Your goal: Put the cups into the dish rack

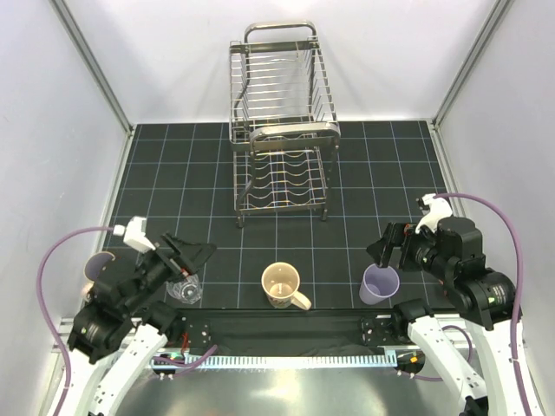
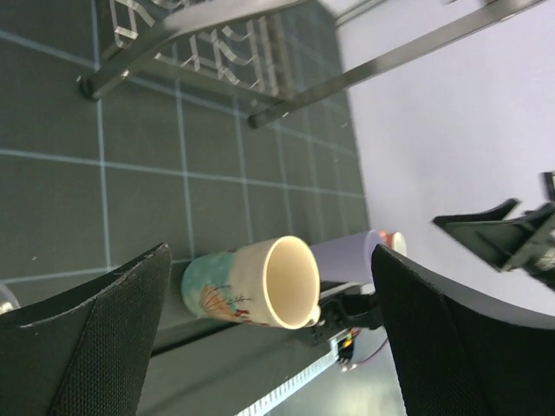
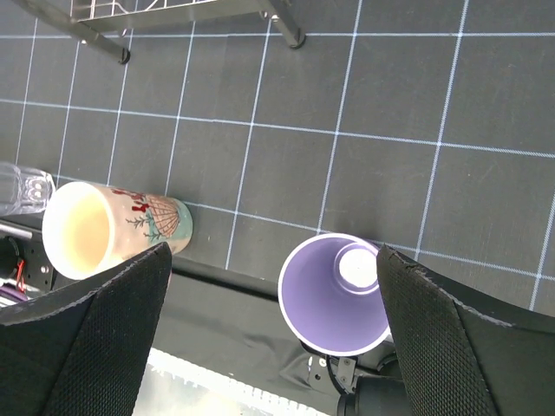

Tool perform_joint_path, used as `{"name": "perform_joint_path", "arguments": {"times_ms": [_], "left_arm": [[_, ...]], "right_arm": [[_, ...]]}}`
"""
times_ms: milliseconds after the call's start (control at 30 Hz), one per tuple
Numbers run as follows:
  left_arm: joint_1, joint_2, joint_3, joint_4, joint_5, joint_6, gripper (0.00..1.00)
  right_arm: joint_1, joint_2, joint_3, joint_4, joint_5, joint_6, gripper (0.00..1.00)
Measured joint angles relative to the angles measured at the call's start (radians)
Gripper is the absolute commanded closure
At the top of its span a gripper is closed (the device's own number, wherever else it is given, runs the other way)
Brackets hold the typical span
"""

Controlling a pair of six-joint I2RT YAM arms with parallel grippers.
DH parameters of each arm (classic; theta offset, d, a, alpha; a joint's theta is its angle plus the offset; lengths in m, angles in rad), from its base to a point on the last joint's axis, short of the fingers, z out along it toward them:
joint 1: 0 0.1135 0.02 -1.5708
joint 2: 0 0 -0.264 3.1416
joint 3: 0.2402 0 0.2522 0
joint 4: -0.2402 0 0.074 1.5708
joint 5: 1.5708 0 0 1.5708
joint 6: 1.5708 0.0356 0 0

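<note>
Black gridded mat (image 1: 347,173) between white walls carries your one dish rack (image 1: 279,147) at 12 o'clock, both wire tiers bare. Your five cups sit apart from it along the near edge: one tan mug (image 1: 282,284) at 6 o'clock and one lavender tumbler (image 1: 380,283) at 4, both empty, one clear glass (image 1: 185,289) at 7, one pinkish mug (image 1: 97,264) at 8, half hidden by your left arm, and one reddish cup mostly hidden by your right arm. Your left gripper (image 1: 201,251) beside the glass and right gripper (image 1: 381,247) near the tumbler both have their fingers spread wide, holding nothing.
</note>
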Motion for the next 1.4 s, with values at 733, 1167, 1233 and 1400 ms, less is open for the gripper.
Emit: {"name": "perform_joint_path", "arguments": {"times_ms": [733,1167,1233,1400], "left_arm": [[-0.271,0.561,0.056,0.016,-0.058,0.117,0.26],[-0.634,0.814,0.159,0.035,-0.346,0.116,0.34],[-0.655,0.832,0.162,0.037,-0.356,0.114,0.34],[-0.687,0.89,0.165,0.046,-0.364,0.113,0.35]], "right_arm": [[0.0,0.054,-0.086,0.077,-0.173,-0.013,0.0],[0.0,0.058,-0.109,0.108,-0.241,0.006,0.0],[0.0,0.057,-0.112,0.108,-0.248,0.006,0.0],[0.0,0.046,-0.138,0.107,-0.271,0.006,0.0]]}}
